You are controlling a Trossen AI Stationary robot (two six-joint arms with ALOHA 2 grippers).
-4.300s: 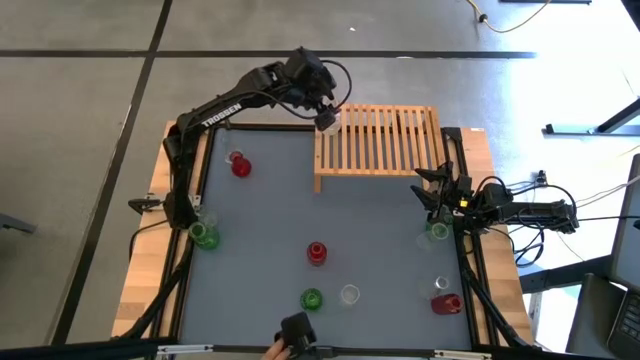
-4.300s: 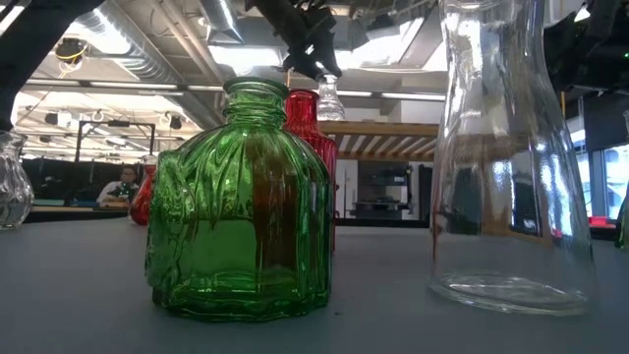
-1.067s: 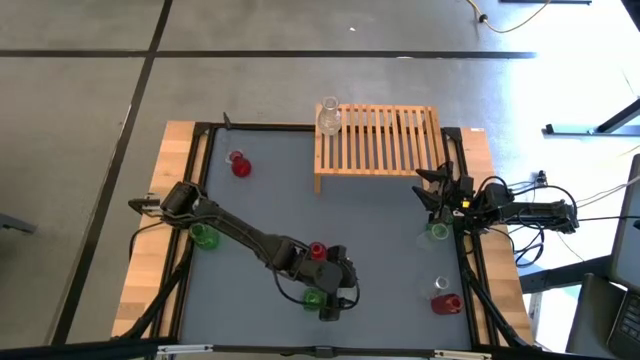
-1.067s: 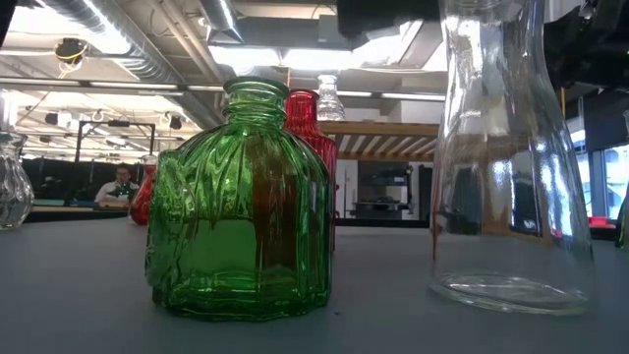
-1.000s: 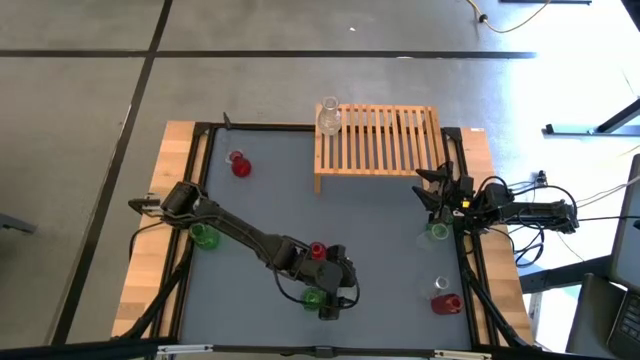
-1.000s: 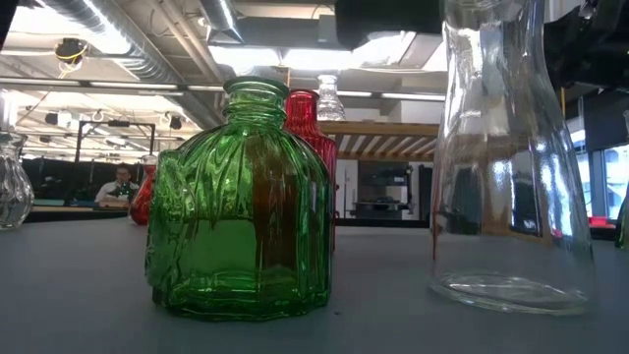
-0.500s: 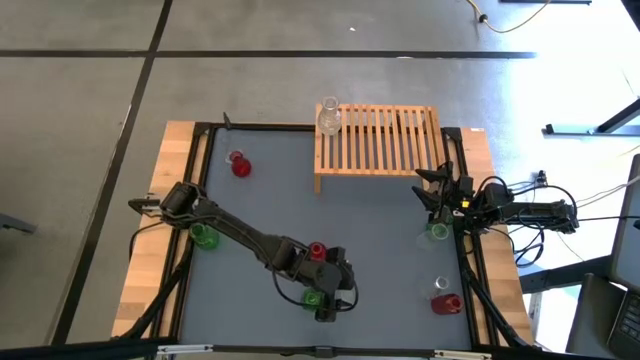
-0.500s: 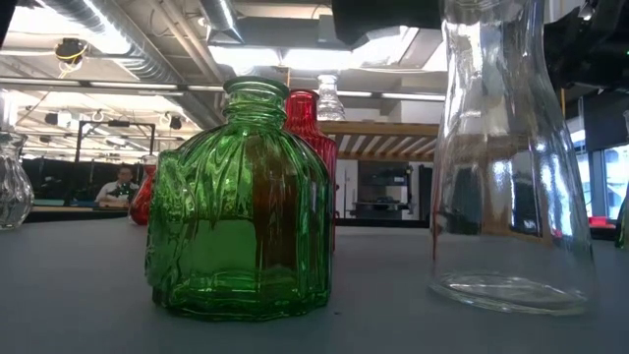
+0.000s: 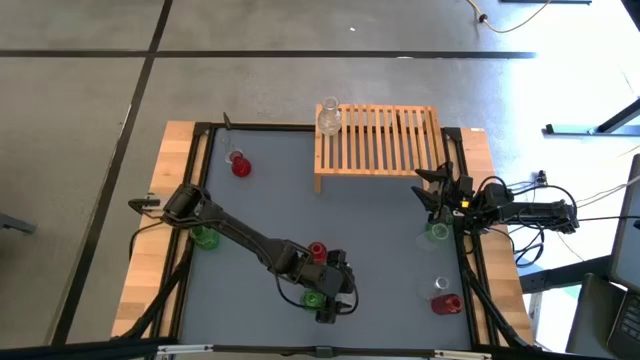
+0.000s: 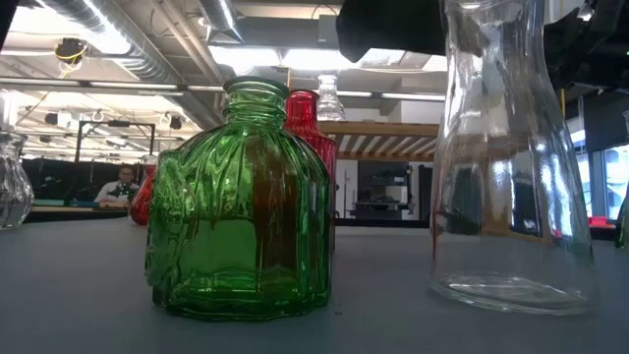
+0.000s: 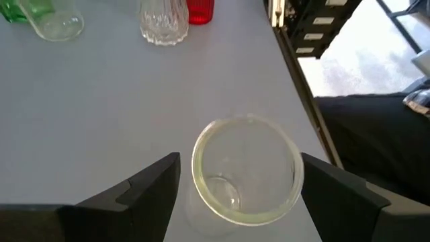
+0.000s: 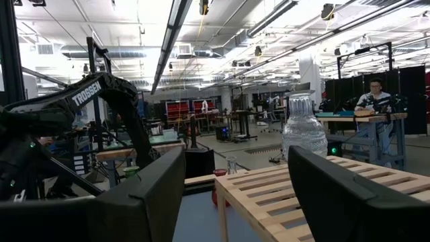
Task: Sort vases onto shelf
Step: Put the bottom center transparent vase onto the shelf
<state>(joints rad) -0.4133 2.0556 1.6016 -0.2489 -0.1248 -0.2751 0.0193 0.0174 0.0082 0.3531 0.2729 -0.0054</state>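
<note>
left pincer [image 11: 235, 195]: we see fingers apart, straddling clear vase [image 11: 245, 180] beside green vase [image 9: 313, 298]
risk: off-centre closing tips it
right pincer [image 9: 437, 203]: fingers apart, idle

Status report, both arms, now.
Left gripper open, above clear vase at near edge. Right gripper open, idle beside shelf. One clear vase on shelf. Green vase close by.

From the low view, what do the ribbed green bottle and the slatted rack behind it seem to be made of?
The squat ribbed green bottle vase looks like moulded glass, glossy and translucent: the red vase behind it shows through, and its ridges catch bright highlights. The pale slatted rack looks like unpainted light wood with a matt finish, in even parallel slats; whether it is sealed cannot be told.
</note>
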